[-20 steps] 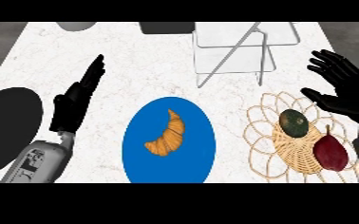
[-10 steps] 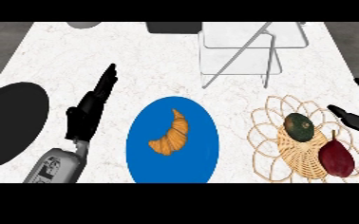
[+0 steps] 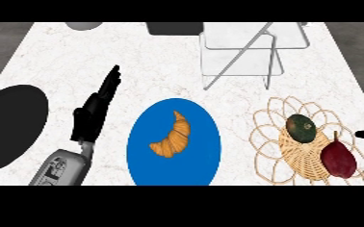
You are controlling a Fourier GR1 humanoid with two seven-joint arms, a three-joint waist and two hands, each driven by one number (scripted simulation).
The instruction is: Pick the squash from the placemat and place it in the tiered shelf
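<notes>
Head view: squash [image 3: 301, 128] lengthwise upper-left to lower-right

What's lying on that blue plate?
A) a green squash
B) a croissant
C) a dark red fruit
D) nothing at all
B: a croissant lies on the blue plate, while the squash sits on the placemat at the right.

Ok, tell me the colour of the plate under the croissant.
Plain bright blue; the plate shows best in the head view.
</notes>
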